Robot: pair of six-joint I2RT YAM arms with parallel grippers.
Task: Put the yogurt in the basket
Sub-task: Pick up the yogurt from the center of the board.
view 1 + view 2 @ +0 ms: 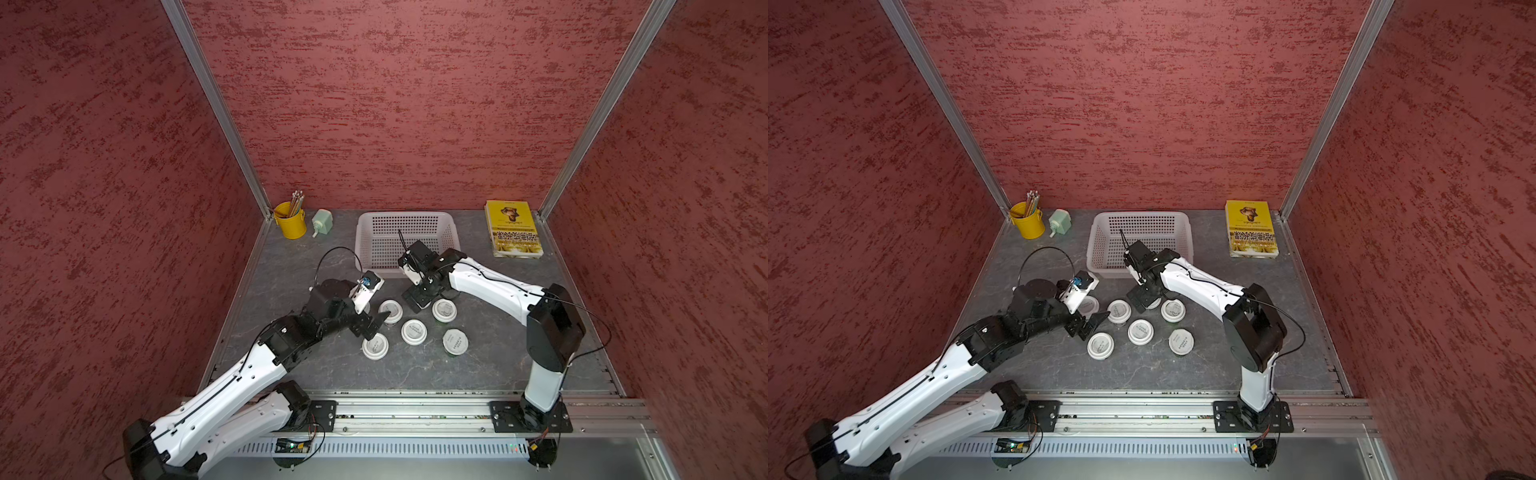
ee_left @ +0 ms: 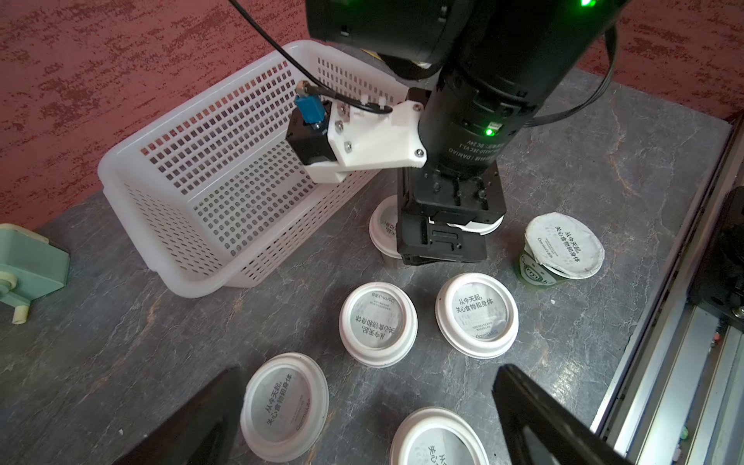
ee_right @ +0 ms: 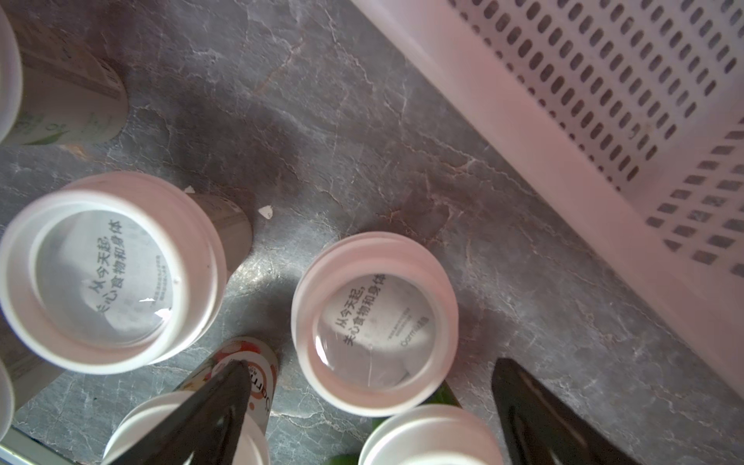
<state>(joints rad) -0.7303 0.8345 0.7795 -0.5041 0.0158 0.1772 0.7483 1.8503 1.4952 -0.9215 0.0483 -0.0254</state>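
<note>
Item: yogurt cups (image 1: pixel 414 331), seven, white-lidded, upright.
Location: clustered on worktop (image 1: pixel 286 270), just before the empty basket (image 1: pixel 409 215).
Handling: probably light, thin-walled, crushable; grip the sides below the lid.
Left gripper (image 1: pixel 374 325): jaws spread, empty.
Right gripper (image 1: pixel 419 300): jaws spread over one cup, nothing held.

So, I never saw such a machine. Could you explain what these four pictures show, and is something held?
These are two white-and-black robot arms, each ending in a claw. Two pictures look down from above; the other two come from cameras on the wrists. On the grey marbled table stand small white-lidded yogurt cups, a pale perforated plastic basket, a yellow bucket of pencils, a pale green device and a yellow book. The left claw and the right claw are open, the right one low over the cups and the left one higher, gripping nothing.
</note>
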